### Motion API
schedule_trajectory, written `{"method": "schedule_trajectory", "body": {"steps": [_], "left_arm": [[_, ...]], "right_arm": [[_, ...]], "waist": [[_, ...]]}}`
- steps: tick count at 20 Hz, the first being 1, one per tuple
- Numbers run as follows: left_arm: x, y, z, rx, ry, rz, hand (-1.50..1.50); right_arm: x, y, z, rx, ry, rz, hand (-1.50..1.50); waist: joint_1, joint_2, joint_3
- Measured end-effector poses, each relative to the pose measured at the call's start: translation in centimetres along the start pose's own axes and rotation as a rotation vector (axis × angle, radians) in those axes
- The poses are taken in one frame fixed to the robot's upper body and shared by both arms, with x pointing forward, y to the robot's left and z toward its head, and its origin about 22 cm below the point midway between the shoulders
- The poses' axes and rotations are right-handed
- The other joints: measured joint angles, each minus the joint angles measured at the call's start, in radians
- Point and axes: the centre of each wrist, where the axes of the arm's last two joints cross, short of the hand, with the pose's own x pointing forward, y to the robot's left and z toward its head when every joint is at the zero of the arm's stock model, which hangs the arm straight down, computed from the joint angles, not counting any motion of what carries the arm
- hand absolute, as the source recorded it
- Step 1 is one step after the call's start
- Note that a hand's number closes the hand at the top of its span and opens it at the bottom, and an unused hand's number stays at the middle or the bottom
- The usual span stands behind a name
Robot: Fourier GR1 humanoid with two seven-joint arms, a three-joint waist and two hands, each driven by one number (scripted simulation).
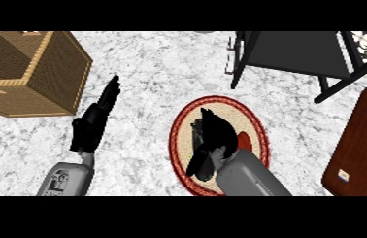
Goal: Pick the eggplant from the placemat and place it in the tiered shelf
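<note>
Right robot hand covers the round red-rimmed woven placemat, fingers curled down; any grip is hidden. Left robot hand rests straight-fingered at nine o'clock. Bare white marble worktop separates the placemat from the black metal tiered shelf at one o'clock.

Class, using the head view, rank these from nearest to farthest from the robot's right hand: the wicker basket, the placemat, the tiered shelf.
1. The placemat, directly beneath the right robot hand.
2. The tiered shelf, up and to the right, at the top edge.
3. The wicker basket, far across at the upper left, beyond the left robot hand.
</note>
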Motion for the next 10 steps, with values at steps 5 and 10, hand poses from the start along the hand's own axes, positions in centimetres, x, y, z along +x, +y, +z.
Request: {"method": "schedule_trajectory", "body": {"steps": [5, 10], "left_arm": [[-0.2, 0.1, 0.1, 0.007, 0.002, 0.003, 0.00], [0.1, 0.5, 0.3, 0.002, -0.001, 0.004, 0.00]], "right_arm": [[-0.8, 0.6, 0.3, 0.028, -0.006, 0.026, 1.50], [-0.8, 1.5, 0.0, 0.002, -0.025, 0.109, 1.50]], "waist": [[-0.001, -0.001, 0.000], [0.000, -0.004, -0.001]]}}
